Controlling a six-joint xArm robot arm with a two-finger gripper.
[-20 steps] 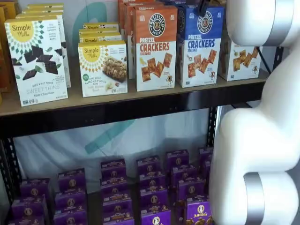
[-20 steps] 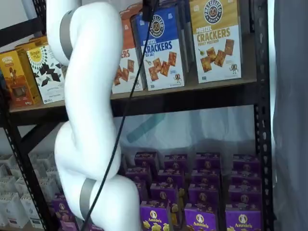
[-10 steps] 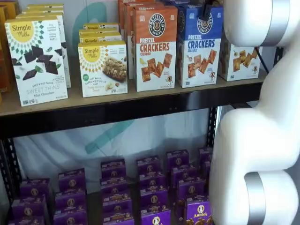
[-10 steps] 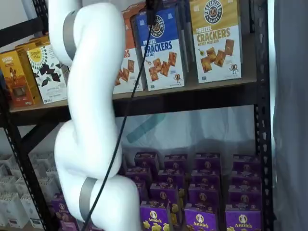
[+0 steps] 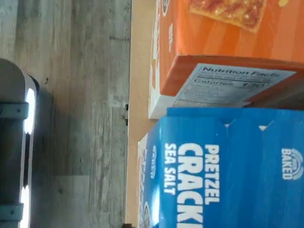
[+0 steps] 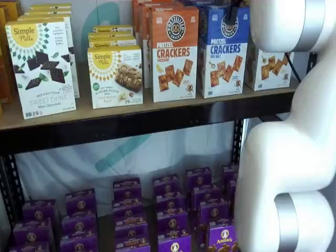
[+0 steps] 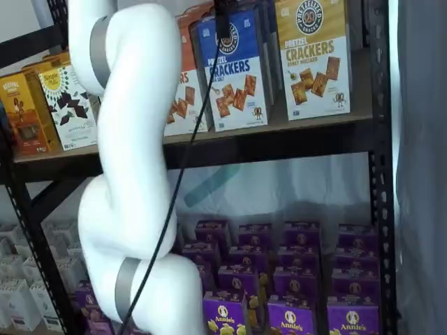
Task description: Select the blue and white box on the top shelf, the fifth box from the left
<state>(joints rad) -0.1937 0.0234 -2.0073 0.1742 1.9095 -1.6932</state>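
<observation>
The blue and white box (image 6: pixel 224 52) (image 7: pixel 234 70) stands upright on the top shelf (image 6: pixel 131 111) (image 7: pixel 293 125), between an orange-topped cracker carton (image 6: pixel 174 52) and a yellow-topped one (image 7: pixel 314 59). My gripper (image 6: pixel 232 13) (image 7: pixel 223 17) hangs from above at the box's upper front. Only a black finger shows, side-on, with a cable beside it. The jaws stand wide with nothing held. In the wrist view the box's blue top (image 5: pixel 228 166) with "PRETZEL SEA SALT" lies close below, next to the orange carton (image 5: pixel 228 42).
Simple Mills boxes (image 6: pixel 41 65) fill the shelf's left part. Purple Annie's boxes (image 6: pixel 168 210) (image 7: pixel 293 279) crowd the lower shelf. The white arm (image 6: pixel 294 147) (image 7: pixel 129 139) stands between camera and shelves. A black upright (image 7: pixel 380 139) bounds the right side.
The black finger has come slightly lower over the blue box's top front, and the arm has shifted a little with it. The boxes have not moved.
</observation>
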